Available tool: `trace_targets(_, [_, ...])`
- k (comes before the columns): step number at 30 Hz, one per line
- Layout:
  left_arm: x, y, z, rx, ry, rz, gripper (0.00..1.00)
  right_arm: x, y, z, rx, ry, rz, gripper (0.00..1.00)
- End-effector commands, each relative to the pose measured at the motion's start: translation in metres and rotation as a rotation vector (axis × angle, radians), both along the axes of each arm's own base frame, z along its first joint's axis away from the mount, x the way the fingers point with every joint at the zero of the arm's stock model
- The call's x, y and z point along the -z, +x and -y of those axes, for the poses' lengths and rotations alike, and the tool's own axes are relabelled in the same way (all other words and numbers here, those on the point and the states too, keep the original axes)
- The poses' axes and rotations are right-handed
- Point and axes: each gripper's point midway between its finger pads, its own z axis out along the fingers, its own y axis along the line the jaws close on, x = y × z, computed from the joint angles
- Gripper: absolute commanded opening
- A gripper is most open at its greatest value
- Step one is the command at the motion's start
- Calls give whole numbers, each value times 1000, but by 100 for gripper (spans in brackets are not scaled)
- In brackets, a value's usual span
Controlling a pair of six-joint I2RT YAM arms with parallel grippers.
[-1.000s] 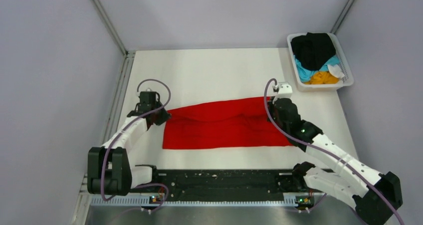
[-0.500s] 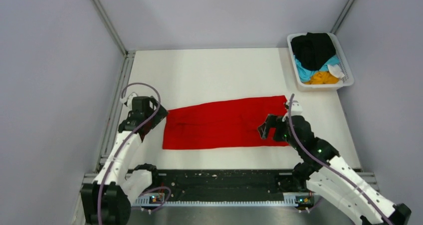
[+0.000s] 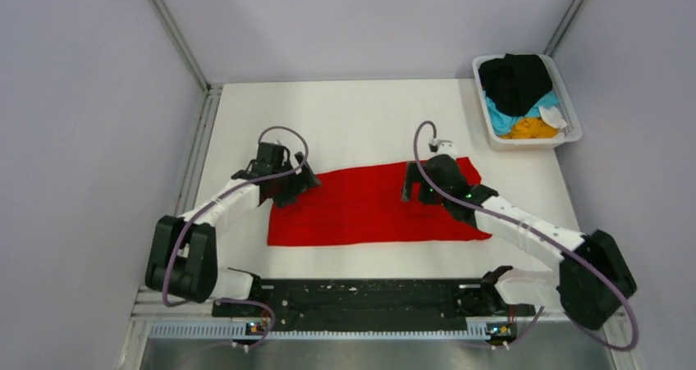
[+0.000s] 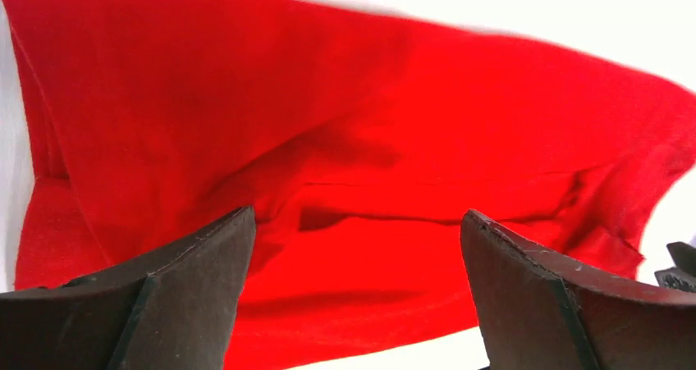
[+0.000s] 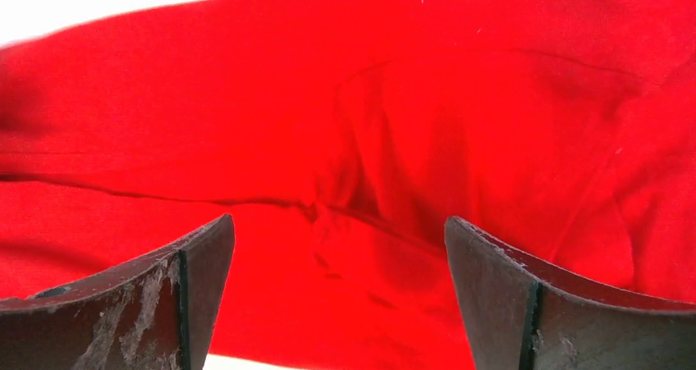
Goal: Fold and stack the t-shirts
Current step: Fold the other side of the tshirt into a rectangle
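A bright red t-shirt (image 3: 369,206) lies as a long folded band across the middle of the white table. My left gripper (image 3: 299,183) stands open over its far left corner, and the left wrist view shows wide jaws with only red cloth (image 4: 353,165) below them. Over the band's far edge, right of centre, my right gripper (image 3: 410,185) stands open too. The right wrist view shows creased red cloth (image 5: 345,173) between its spread fingers, nothing held. Black, light blue and orange-yellow t-shirts (image 3: 519,91) lie heaped in the basket.
A white plastic basket (image 3: 572,130) stands at the table's far right corner. A black rail (image 3: 361,294) runs along the near edge between the arm bases. Grey walls close in on the left, back and right.
Both grippers were shut on the red t-shirt's ends a second ago, then opened and let go. Both have since swung inward, over the band's far edge.
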Motion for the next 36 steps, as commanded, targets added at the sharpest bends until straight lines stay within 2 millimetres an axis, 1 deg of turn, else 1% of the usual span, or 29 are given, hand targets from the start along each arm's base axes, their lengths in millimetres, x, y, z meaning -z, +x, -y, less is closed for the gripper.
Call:
trace_targets(1, [24, -1, -4, 3, 33, -47, 99, 30, 10, -7, -30, -101, -83, 96])
trace_targets(2, [33, -6, -11, -20, 59, -67, 99, 38, 3, -7, -48, -108, -117, 96])
trace_targets(3, [38, -8, -17, -41, 84, -75, 99, 44, -6, -8, -76, -99, -145, 96])
trace_targets(4, [43, -12, -26, -66, 113, -88, 99, 46, -16, -12, -115, -78, -167, 96])
trace_targets(6, [53, -19, -46, -123, 184, -114, 99, 49, -42, -20, -220, -21, -212, 96])
trace_targets(7, [57, -23, -56, -159, 221, -134, 99, 47, -56, -23, -261, -1, -239, 96])
trace_targets(9, [59, -26, -68, -197, 266, -154, 99, 34, -83, -26, -339, 20, -260, 97])
trace_targets(12, [55, -26, -76, -231, 296, -159, 99, 9, -121, -31, -431, 100, -285, 98])
trace_targets(14, [48, -22, -74, -236, 285, -144, 99, -15, -140, -40, -513, 213, -266, 99])
trace_targets(15, [44, -20, -73, -236, 275, -135, 99, -22, -145, -42, -540, 239, -252, 99])
trace_targets(16, [39, -16, -70, -234, 262, -124, 99, -26, -146, -41, -551, 245, -228, 99])
trace_targets(17, [34, -12, -67, -225, 244, -109, 99, -29, -144, -39, -547, 241, -202, 99])
trace_targets(19, [24, -5, -61, -206, 221, -88, 99, -31, -133, -34, -499, 213, -159, 99])
trace_targets(23, [4, 8, -44, -159, 154, -39, 99, -24, -92, -20, -269, 144, -93, 99])
trace_targets(24, [-1, 11, -38, -141, 134, -21, 99, -23, -82, -21, -232, 140, -78, 99])
trace_targets(25, [-5, 12, -28, -101, 93, -10, 99, -24, -74, -27, -228, 150, -65, 99])
trace_targets(27, [-9, 13, -18, -64, 62, 3, 99, -20, -61, -38, -227, 147, -69, 99])
trace_targets(28, [-10, 12, -15, -51, 53, 5, 99, -20, -52, -38, -194, 132, -70, 99])
trace_targets(31, [-1, 6, -13, -34, 47, -8, 99, -3, -29, -28, -72, 111, -114, 99])
trace_targets(33, [12, -2, -14, -33, 52, -37, 99, 12, -19, -25, -16, 164, -168, 99])
trace_targets(34, [20, -6, -17, -37, 63, -56, 99, 20, -12, -25, 4, 195, -183, 99])
trace_targets(36, [36, -14, -24, -58, 100, -99, 99, 41, -7, -20, 46, 217, -230, 99])
